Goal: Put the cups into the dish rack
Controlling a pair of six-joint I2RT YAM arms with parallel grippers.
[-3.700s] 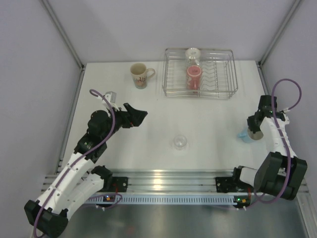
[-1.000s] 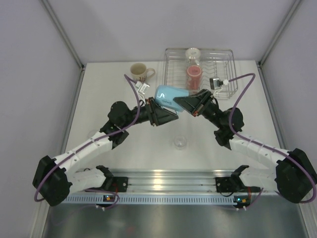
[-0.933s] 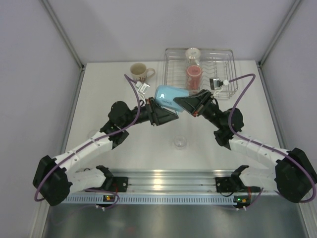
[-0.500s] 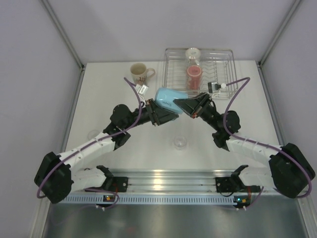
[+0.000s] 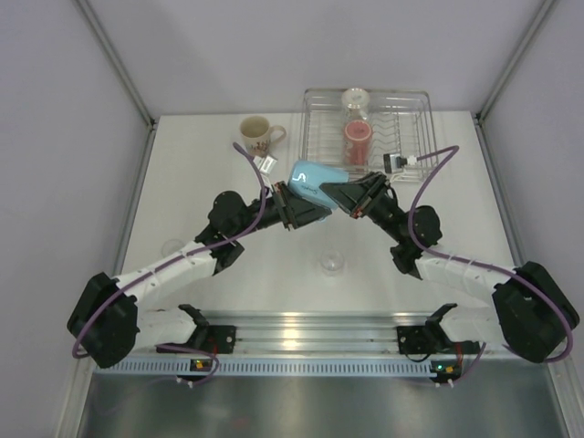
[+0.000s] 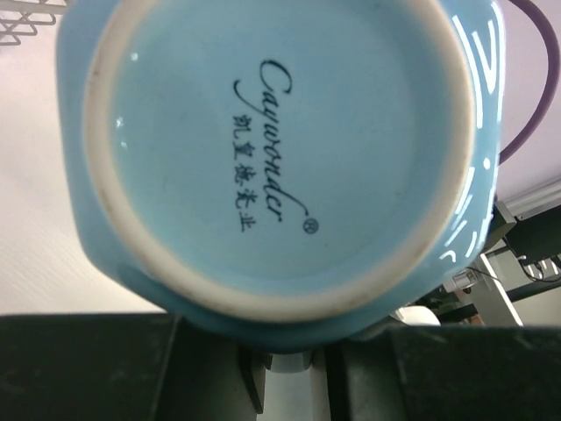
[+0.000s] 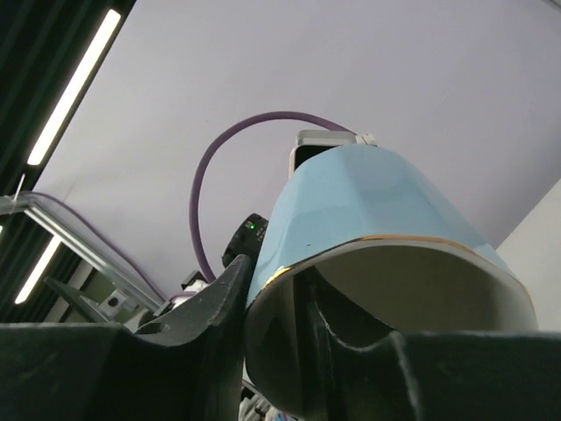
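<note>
Top external view: the right end effector (image 5: 339, 194) clamps the rim of a light blue glazed ceramic cup (image 5: 310, 177), one finger inside the mouth and one outside, as the right wrist view shows. The left end effector (image 5: 297, 210) sits at the cup's base; whether it grips cannot be told. The cup hangs above the white table (image 5: 274, 285), tipped on its side, base toward the left arm, mouth toward the right. A silver wire dish rack (image 5: 412, 109), holding an upside-down pink mug (image 5: 357, 142) and a clear glass (image 5: 354, 99), lies just beyond and to the right, nearer the right arm.
</note>
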